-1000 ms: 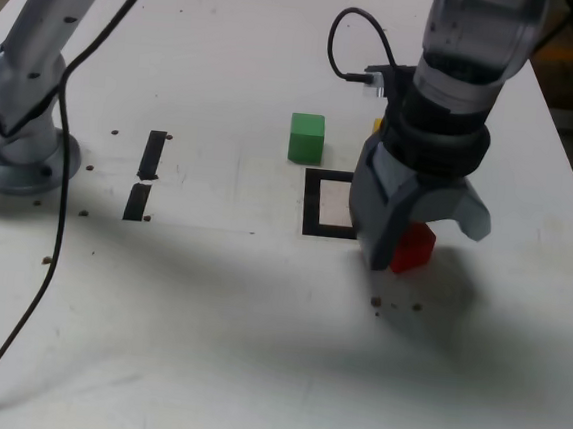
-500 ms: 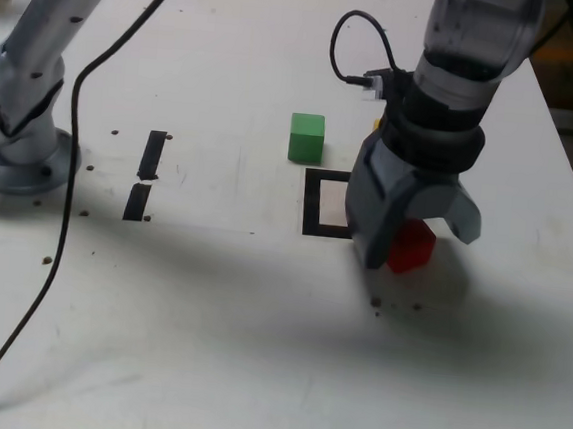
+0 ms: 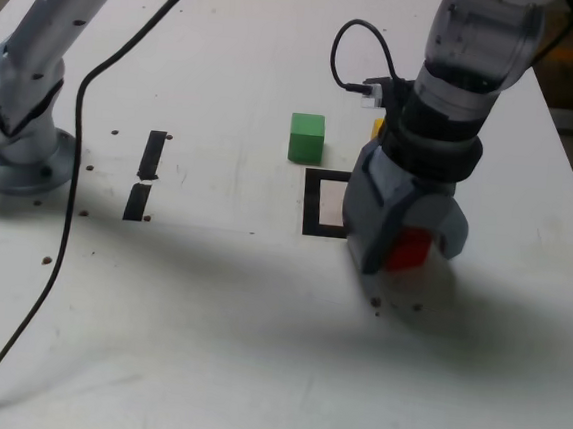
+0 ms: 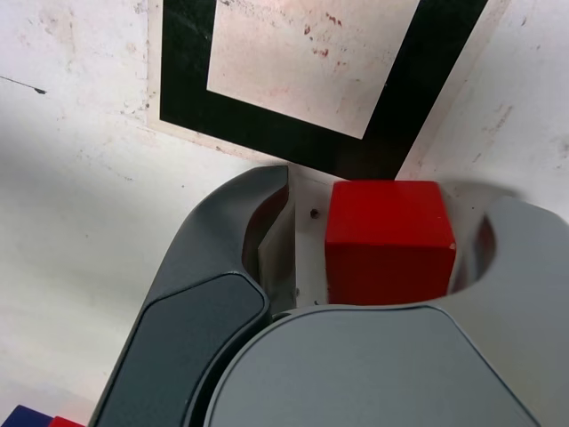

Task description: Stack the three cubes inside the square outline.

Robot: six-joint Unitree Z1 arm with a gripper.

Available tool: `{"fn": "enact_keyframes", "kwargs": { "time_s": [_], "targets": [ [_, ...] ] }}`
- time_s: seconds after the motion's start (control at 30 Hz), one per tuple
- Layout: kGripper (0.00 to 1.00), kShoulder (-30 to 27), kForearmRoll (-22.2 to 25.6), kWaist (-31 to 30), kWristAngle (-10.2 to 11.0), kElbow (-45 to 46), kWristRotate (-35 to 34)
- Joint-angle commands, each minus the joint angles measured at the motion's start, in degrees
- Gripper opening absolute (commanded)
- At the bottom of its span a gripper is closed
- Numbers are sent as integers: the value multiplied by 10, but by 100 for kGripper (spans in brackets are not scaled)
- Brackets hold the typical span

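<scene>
The red cube [image 3: 409, 248] [image 4: 387, 240] rests on the white table just outside the square outline [image 3: 313, 202] [image 4: 182, 71], on the exterior view's right. My gripper [image 3: 409, 253] [image 4: 387, 191] is lowered around it, one jaw on each side. In the wrist view a thin strip of table still shows between one jaw and the cube, so the jaws stand open. The green cube [image 3: 306, 137] sits just beyond the outline's far left corner. A sliver of the yellow cube [image 3: 377, 127] peeks out behind the wrist. The outline is empty inside.
Two short black tape strips [image 3: 153, 154] [image 3: 137, 201] lie toward the exterior view's left, near the arm's base [image 3: 11, 150]. A black cable [image 3: 71, 156] runs across the table on that side. The table's right edge is close behind the arm.
The jaws have narrowed around the red cube, and the far jaw has drawn in against it. The cube and the other cubes have stayed where they were.
</scene>
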Motion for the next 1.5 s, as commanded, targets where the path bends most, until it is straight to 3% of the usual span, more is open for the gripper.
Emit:
{"fn": "enact_keyframes", "kwargs": {
  "time_s": [0.0, 0.1, 0.2, 0.37, 0.6, 0.77, 1.13, 1.47],
  "targets": [
    [37, -4, -5, 0, 6, -2, 5],
    [24, -7, -12, 0, 12, -7, 14],
    [19, -11, -13, -1, 15, -9, 19],
    [18, -33, 14, -10, 25, -11, 19],
    [18, -94, 82, -19, 55, 6, 19],
    [18, -128, 96, -19, 66, 40, 35],
    [19, -151, 70, -11, 71, 77, 114],
    [19, -140, -9, 10, 40, 119, 196]
  ]
}}
